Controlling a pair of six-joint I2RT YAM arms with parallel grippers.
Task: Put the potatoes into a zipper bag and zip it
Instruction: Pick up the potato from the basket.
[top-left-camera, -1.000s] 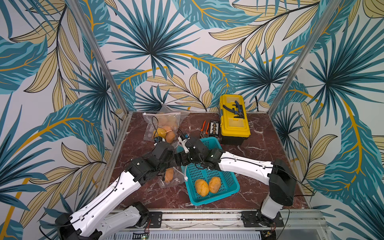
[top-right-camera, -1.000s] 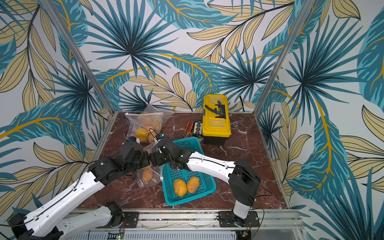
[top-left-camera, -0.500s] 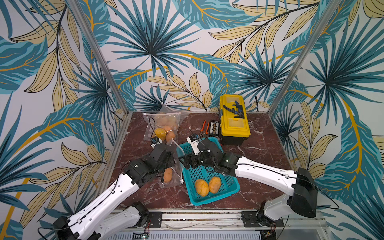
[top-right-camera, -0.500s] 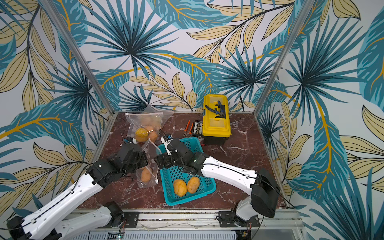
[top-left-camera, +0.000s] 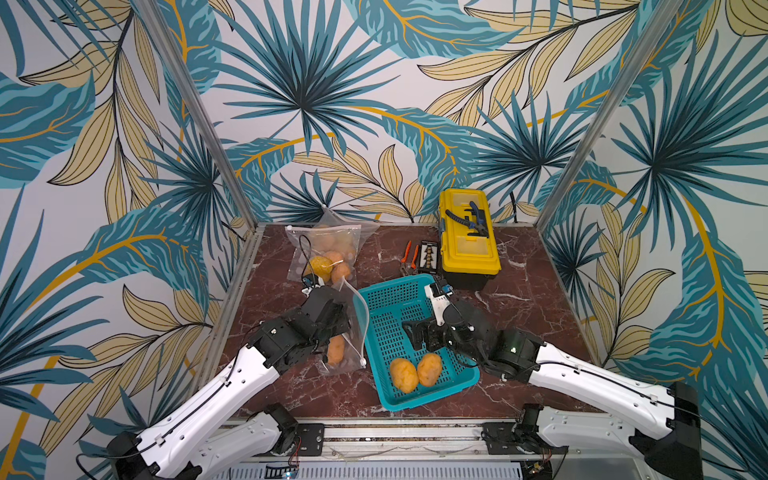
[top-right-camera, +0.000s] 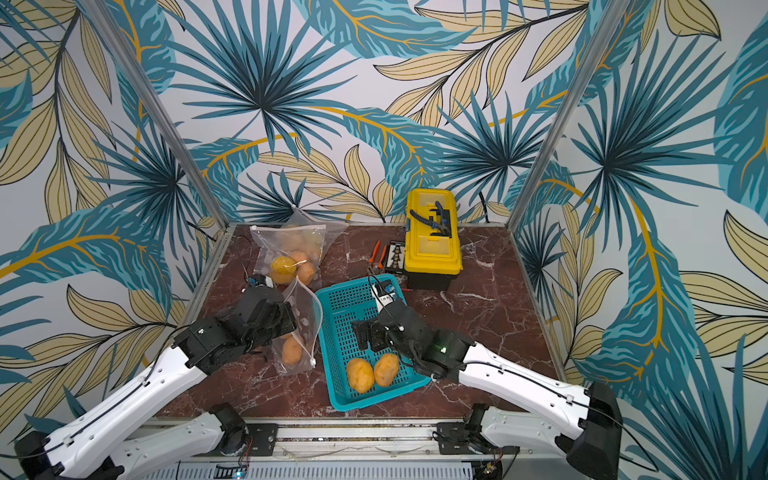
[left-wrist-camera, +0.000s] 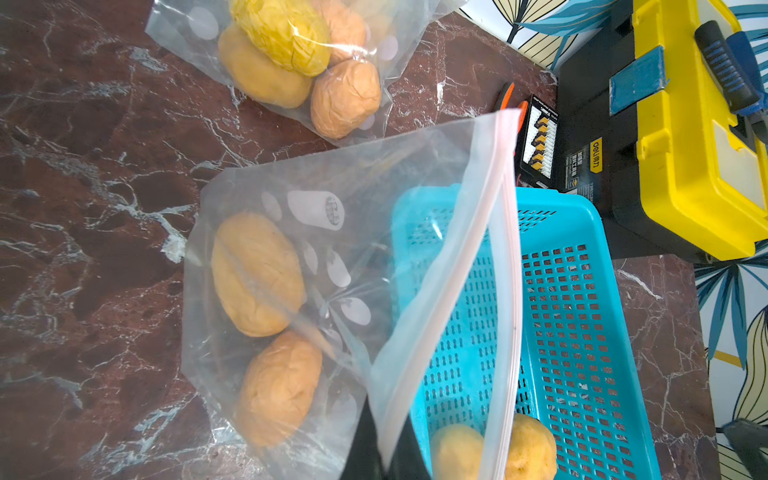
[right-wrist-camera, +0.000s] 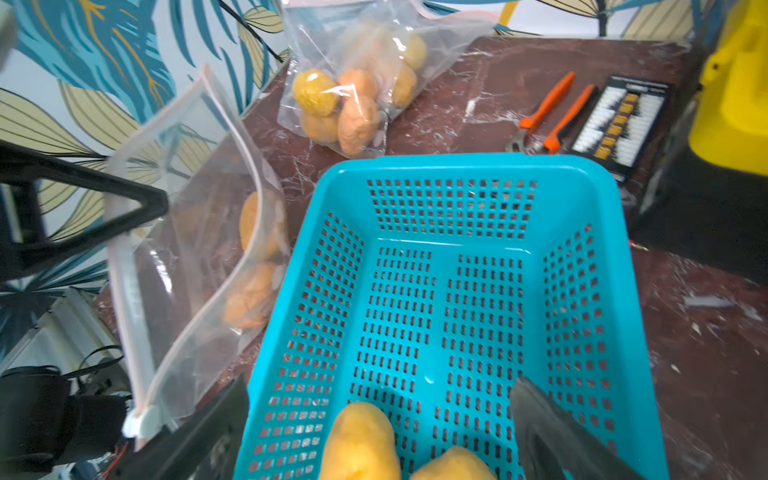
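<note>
My left gripper (left-wrist-camera: 384, 449) is shut on the rim of a clear zipper bag (top-left-camera: 351, 328), holding its mouth up beside the teal basket (top-left-camera: 390, 282). Two potatoes (left-wrist-camera: 257, 274) (left-wrist-camera: 280, 386) lie inside this bag. Two more potatoes (top-left-camera: 404, 375) (top-left-camera: 429, 369) rest at the basket's near end. My right gripper (right-wrist-camera: 380, 388) hangs open over the basket, well above those two potatoes (right-wrist-camera: 361, 440), with nothing between its fingers. In both top views it (top-right-camera: 368, 334) is right of the bag (top-right-camera: 297, 328).
A second zipper bag (top-left-camera: 328, 253) holding several potatoes lies at the back left. A yellow toolbox (top-left-camera: 469, 245) stands at the back right, with orange-handled pliers (top-left-camera: 409, 257) and a bit set (top-left-camera: 428, 255) beside it. Metal frame posts and walls close the sides.
My right gripper has drawn back from the bag's mouth to above the basket and opened a little wider. The left gripper keeps its hold on the bag.
</note>
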